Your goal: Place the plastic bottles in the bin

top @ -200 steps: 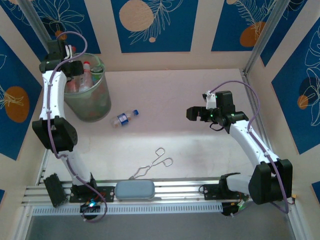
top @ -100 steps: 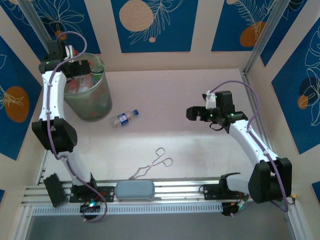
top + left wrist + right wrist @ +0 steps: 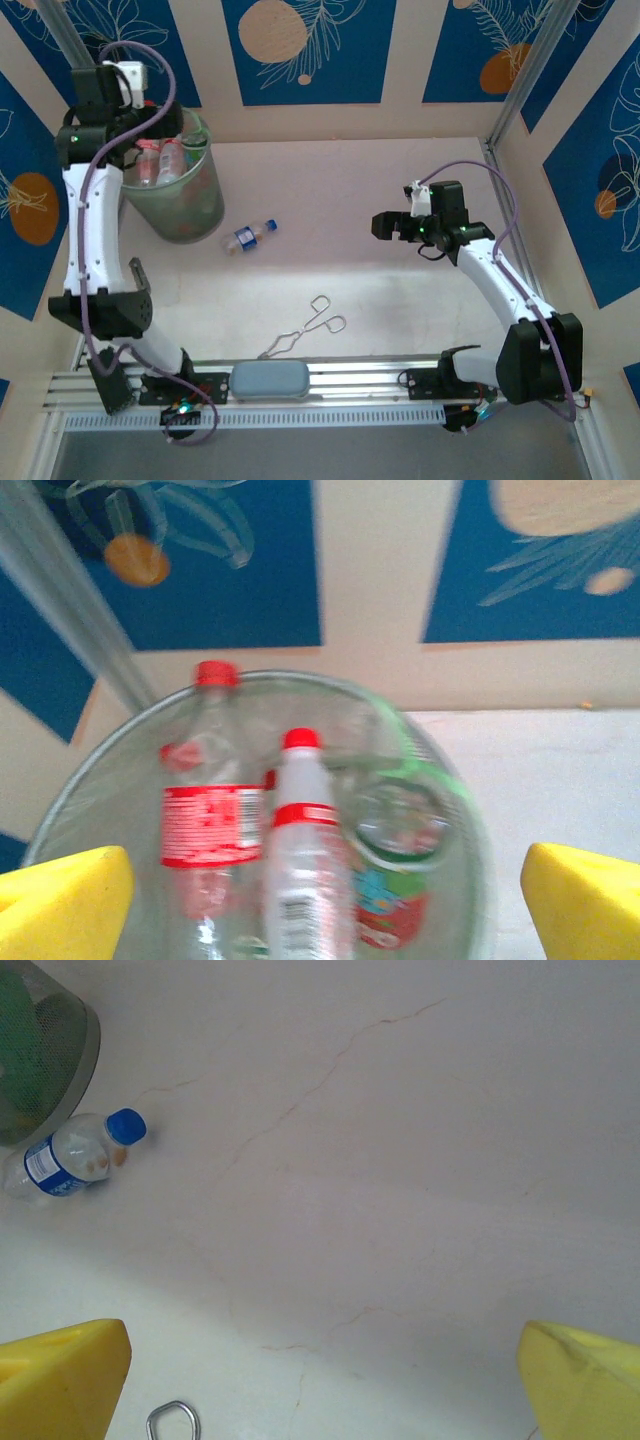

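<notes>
Pale pinkish table [image 3: 400, 180], faint hairline cracks in it. Walls cream with blue panels carrying leaf and orange-disc motifs; metal posts in the far corners.

Count:
- one bin [image 3: 195, 215] in the far left corner
- two bottles and one can visible inside it: red-labelled bottle [image 3: 212, 825], white bottle [image 3: 300, 870], green can [image 3: 395, 885]
- one blue-capped bottle [image 3: 247, 236] lying on the table just beside the bin's base
- one pair of tongs [image 3: 305, 328]
- one grey-blue pad [image 3: 269, 380] on the near rail

Left gripper [image 3: 322, 895] above the bin mouth, fingers spread wide and holding nothing. Right gripper [image 3: 320, 1380] above bare table, spread wide and holding nothing.
</notes>
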`<move>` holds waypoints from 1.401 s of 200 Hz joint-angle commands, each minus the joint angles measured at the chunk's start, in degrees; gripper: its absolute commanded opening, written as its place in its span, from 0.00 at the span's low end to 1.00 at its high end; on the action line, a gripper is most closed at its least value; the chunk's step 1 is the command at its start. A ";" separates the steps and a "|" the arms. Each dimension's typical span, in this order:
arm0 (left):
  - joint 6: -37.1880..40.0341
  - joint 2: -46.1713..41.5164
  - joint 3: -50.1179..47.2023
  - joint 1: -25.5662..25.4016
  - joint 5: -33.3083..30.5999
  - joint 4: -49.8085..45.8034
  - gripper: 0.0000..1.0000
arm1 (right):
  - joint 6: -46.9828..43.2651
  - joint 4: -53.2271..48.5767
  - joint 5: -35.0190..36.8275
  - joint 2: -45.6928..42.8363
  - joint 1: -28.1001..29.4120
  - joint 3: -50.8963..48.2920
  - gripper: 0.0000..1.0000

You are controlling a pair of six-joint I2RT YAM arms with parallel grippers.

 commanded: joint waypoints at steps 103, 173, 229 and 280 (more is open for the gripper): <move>-2.09 3.92 -29.53 -31.61 -13.63 5.37 0.99 | 2.40 -0.75 0.19 -4.61 -2.98 -2.08 1.00; -1.44 13.83 -37.92 -28.06 -13.69 11.24 1.00 | 2.17 -0.70 -0.43 -6.11 -4.79 -3.67 1.00; -1.35 17.62 -41.85 -24.97 -15.27 12.41 1.00 | 2.08 -1.09 -0.62 -6.93 -5.41 -3.70 1.00; -2.48 15.76 -47.07 -24.26 -14.55 13.93 0.99 | 2.59 -0.54 -1.51 -6.50 -5.58 -4.02 1.00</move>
